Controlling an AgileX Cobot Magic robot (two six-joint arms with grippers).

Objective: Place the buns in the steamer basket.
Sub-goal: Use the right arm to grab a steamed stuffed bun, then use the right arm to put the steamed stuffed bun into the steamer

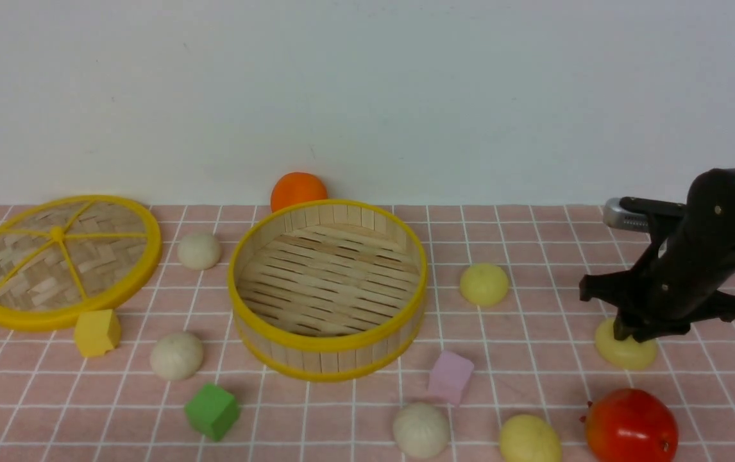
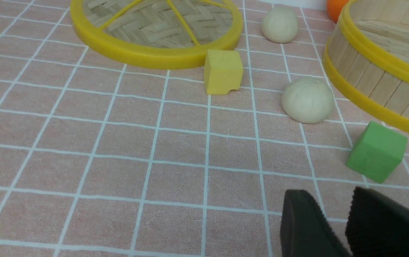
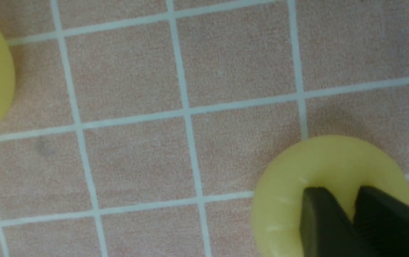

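- Red fruit (image 1: pixel 630 427) and a second bun (image 1: pixel 529 439) lie by the desk's (image 1: pixel 534 244) front edge.
- My right jaws point down onto a yellow bun (image 1: pixel 627 354) near the right edge. I cannot tell whether they grip it.
- My left jaws are released.
- Basket (image 1: pixel 327 343) sits mid-desk.

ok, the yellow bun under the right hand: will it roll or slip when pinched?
Probably soft: the bun looks creased where the right hand presses its top. It is a smooth dome, so it might slip. Its base looks flat, so rolling seems unlikely.
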